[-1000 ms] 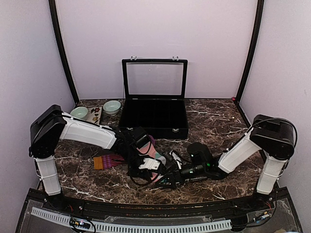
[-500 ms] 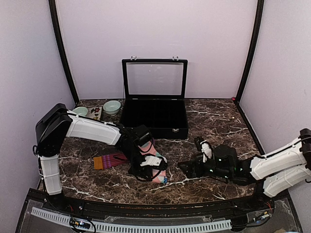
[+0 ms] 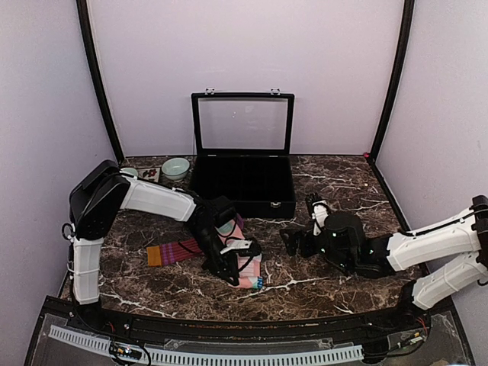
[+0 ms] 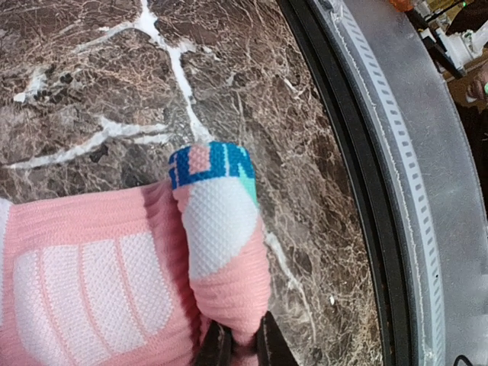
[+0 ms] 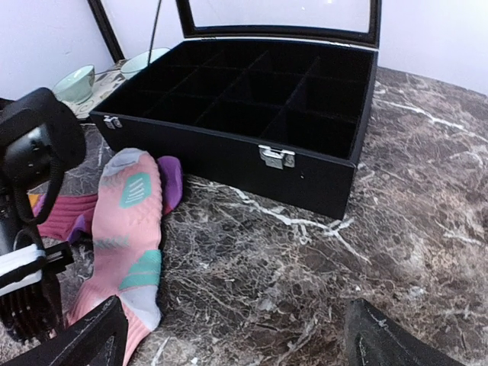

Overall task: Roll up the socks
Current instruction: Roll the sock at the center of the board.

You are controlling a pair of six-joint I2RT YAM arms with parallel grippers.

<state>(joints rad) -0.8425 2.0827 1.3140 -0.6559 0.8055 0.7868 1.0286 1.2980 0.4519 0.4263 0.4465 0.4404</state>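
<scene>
The salmon-pink sock (image 3: 248,267) with mint and white patches lies on the marble in front of the black box. Its blue-trimmed cuff end (image 4: 211,164) is folded up over the rest. My left gripper (image 4: 242,348) is shut on a pinch of this pink fold, its dark fingertips (image 4: 216,349) showing at the bottom edge. The maroon sock (image 3: 174,251) with an orange cuff lies flat to the left, its purple toe (image 5: 169,181) tucked under the pink sock (image 5: 126,221). My right gripper (image 5: 240,343) hovers open to the right of both socks, holding nothing.
An open black compartment box (image 3: 242,183) with a raised glass lid stands behind the socks. Two pale green bowls (image 3: 175,167) sit at the back left. The table's black front rail (image 4: 358,183) runs close to the pink sock's cuff.
The right gripper has pulled away from the pink sock to the right and back, staying open. The left gripper kept its pinch on the sock and shifted slightly.
</scene>
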